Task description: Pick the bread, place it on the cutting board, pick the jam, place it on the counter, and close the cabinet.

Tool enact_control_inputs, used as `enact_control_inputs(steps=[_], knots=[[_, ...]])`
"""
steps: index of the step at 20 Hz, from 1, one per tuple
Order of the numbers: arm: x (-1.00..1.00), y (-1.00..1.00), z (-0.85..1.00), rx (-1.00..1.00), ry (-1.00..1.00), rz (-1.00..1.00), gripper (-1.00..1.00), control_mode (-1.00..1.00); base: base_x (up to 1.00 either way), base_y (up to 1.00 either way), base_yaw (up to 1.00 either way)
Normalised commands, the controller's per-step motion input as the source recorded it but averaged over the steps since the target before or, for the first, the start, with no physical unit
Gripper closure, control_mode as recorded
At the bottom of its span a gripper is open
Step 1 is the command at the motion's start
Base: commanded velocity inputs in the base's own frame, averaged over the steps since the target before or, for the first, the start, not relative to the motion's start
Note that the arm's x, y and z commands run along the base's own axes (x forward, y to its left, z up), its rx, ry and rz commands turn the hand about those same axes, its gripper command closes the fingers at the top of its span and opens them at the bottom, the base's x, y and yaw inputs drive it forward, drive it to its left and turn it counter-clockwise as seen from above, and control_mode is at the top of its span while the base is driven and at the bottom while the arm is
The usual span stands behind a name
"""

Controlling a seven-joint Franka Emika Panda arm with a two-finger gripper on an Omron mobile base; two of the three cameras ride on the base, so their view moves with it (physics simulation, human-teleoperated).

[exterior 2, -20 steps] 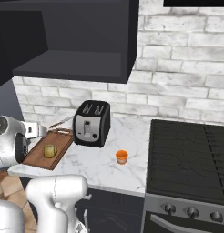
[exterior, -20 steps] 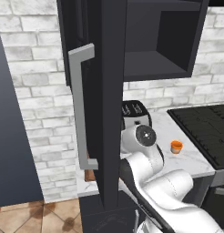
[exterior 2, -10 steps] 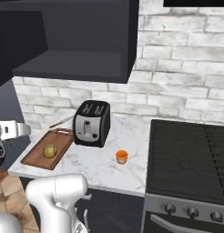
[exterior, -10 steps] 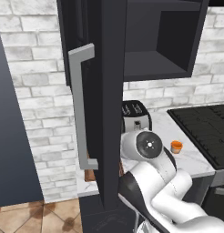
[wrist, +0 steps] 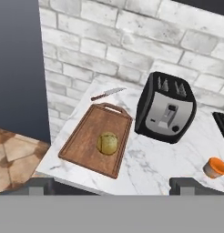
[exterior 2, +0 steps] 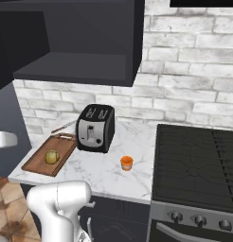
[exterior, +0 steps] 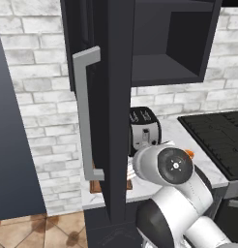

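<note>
Meanwhile the arm drew back; end effector stayed released, bread on board, cabinet door remained open.

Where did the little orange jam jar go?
The jam sits on the white counter, in front of the toaster and beside the stove.

The arm is drawn further back since a second ago, its elbow joint now hiding the jam in the left base view.
</note>
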Motion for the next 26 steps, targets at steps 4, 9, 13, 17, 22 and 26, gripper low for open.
enact_control_inputs(steps=[4, 9, 13, 17, 22, 26], knots=[[-0.59, -0.44, 0.0, 0.0, -0.1, 0.0, -1.0, -1.0, 0.0, 0.0, 0.0], [-0.5, -0.4, 0.0, 0.01, -0.13, 0.0, -1.0, -1.0, 0.0, 0.0, 0.0], [-0.47, -0.31, 0.0, 0.01, -0.18, 0.0, -1.0, -1.0, 0.0, 0.0, 0.0], [-0.46, -0.15, 0.0, 0.0, -0.23, 0.0, -1.0, -1.0, 0.0, 0.0, 0.0], [-0.46, -0.15, 0.0, 0.0, -0.26, 0.0, -1.0, -1.0, 0.0, 0.0, 0.0], [-0.4, -0.17, 0.0, 0.0, -0.27, 0.02, -1.0, -1.0, 0.0, 0.0, 0.0]])
